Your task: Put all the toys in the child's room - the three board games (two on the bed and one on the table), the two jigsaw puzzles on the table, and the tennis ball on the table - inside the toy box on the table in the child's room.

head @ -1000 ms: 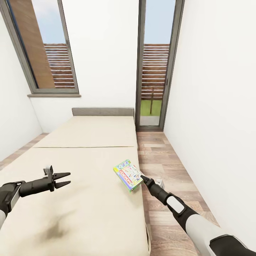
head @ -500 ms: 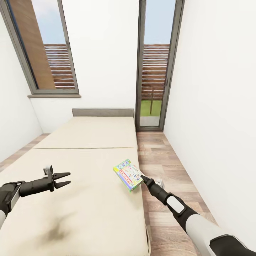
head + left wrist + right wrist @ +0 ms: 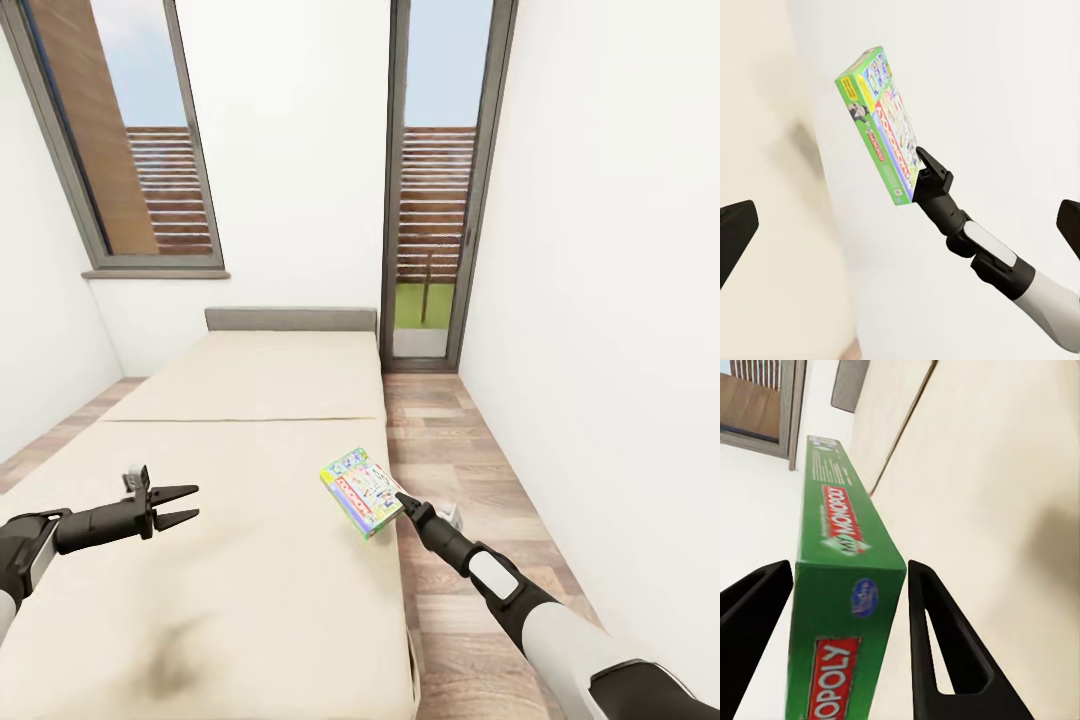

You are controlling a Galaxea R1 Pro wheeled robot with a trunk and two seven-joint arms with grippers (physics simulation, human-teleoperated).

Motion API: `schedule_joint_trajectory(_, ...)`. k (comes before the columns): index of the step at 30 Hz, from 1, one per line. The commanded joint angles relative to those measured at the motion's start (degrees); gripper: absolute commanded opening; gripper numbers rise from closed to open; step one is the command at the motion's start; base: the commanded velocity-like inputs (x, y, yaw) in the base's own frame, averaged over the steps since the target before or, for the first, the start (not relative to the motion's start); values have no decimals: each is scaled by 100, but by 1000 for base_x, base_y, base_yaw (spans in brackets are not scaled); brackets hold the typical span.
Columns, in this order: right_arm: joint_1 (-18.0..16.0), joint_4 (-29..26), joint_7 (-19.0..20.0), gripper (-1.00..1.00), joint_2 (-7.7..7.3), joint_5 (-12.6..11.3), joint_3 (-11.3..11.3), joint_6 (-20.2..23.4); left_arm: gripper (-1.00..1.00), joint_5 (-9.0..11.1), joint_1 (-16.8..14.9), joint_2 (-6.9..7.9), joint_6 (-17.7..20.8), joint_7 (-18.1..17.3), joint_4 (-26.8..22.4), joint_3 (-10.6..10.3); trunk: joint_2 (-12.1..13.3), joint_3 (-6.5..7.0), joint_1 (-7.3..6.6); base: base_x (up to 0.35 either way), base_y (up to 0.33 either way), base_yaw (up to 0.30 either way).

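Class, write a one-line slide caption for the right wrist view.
Right gripper holding a green-edged board game above the bed.

Setting: home bedroom. Indicators: wide beige bed (image 3: 240, 480) with grey headboard (image 3: 290, 319), wood-plank floor (image 3: 450, 450), tall windows (image 3: 130, 140), white walls.

The bed (image 3: 250, 560) runs off the head view's lower edge.

One green-edged Monopoly board game (image 3: 362, 492), one bed (image 3: 240, 480), two grippers, left (image 3: 185, 505) and right (image 3: 402, 503), and two windows (image 3: 130, 150).
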Motion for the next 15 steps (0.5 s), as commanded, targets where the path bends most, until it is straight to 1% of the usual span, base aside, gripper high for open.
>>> schedule_joint_trajectory(1,-4,5,10,-100,-2,-57,23,31,100,-25,-3,-1,61,-32,-1,10,39,13,-23,-2,0,0)
schedule_joint_trajectory(7,-4,5,14,-100,-2,-57,25,7,100,-25,-2,-1,61,-32,-1,18,280,121,-155,0,0,0)
schedule_joint_trajectory(10,-4,5,24,-100,-2,-60,48,-107,100,-25,-1,-1,59,-29,-1,18,400,174,-221,0,0,0)
schedule_joint_trajectory(15,-4,5,27,-100,-2,-62,63,-147,100,-25,0,-1,53,-24,-1,19,601,264,-331,0,0,0)
